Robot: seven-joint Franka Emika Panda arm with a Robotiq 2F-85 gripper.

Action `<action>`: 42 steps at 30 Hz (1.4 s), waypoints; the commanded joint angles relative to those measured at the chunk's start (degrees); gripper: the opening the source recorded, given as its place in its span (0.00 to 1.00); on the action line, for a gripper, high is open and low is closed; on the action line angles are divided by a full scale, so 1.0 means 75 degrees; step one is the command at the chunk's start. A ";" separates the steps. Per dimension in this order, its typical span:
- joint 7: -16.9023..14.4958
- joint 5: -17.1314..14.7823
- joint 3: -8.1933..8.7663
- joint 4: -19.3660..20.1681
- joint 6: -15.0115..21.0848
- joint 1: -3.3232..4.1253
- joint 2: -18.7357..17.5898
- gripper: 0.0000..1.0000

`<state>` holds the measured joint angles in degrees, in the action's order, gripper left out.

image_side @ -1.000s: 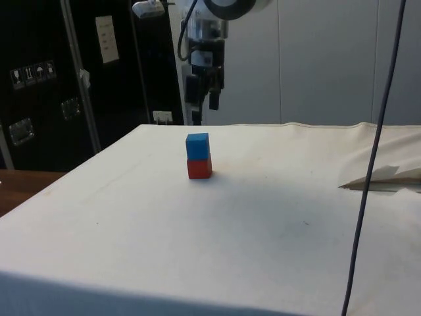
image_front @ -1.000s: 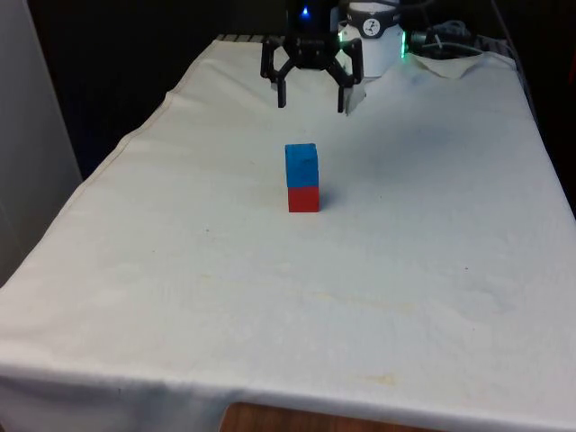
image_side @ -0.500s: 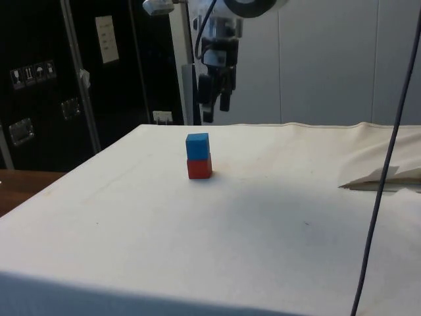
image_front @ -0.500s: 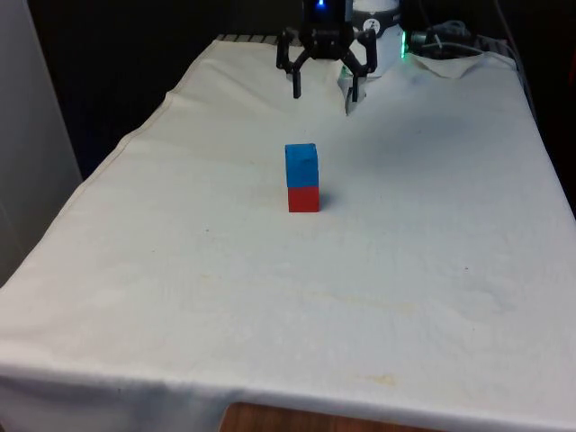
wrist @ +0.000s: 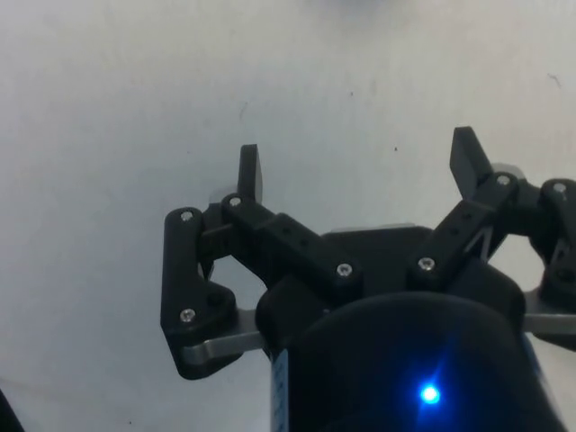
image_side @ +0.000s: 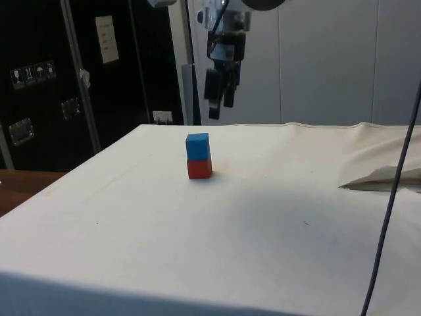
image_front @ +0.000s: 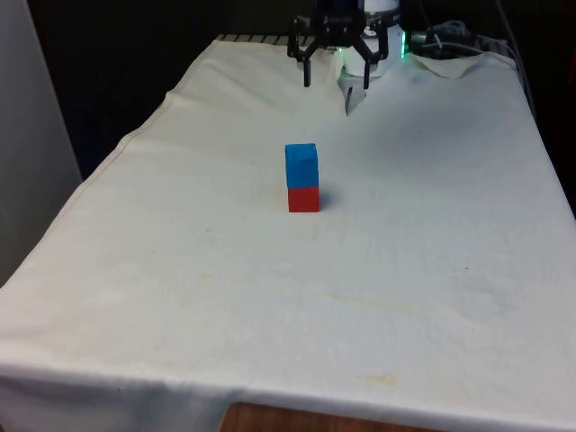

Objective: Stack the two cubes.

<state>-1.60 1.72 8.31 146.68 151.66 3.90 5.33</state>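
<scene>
The gripper (image_front: 335, 79) has risen and drawn back from the blue cube (image_front: 301, 164), fingers spread empty; it sits squarely atop the red cube (image_front: 303, 199).

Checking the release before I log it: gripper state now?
Gripper: open, holding nothing, raised away from the blue cube on the red cube.

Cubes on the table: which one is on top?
The blue cube is on top; the red cube sits under it, on the white cloth.

Even, soft overhead light, faint shadows
</scene>
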 commanded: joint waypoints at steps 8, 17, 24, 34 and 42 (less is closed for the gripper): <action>0.0260 0.0420 -0.0191 0.0344 -0.0008 -0.0061 0.0405 1.00; 0.0336 0.0611 -0.0359 0.0726 0.0000 -0.0076 0.0817 1.00; 0.0382 0.0718 -0.0558 0.1054 0.0000 -0.0092 0.1192 1.00; 0.0321 0.0741 -0.0833 0.1207 0.0015 -0.0046 0.1345 1.00; 0.0244 0.0703 -0.0909 0.1215 0.0000 -0.0061 0.1337 1.00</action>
<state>-0.34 6.13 1.78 155.56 151.60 3.90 15.07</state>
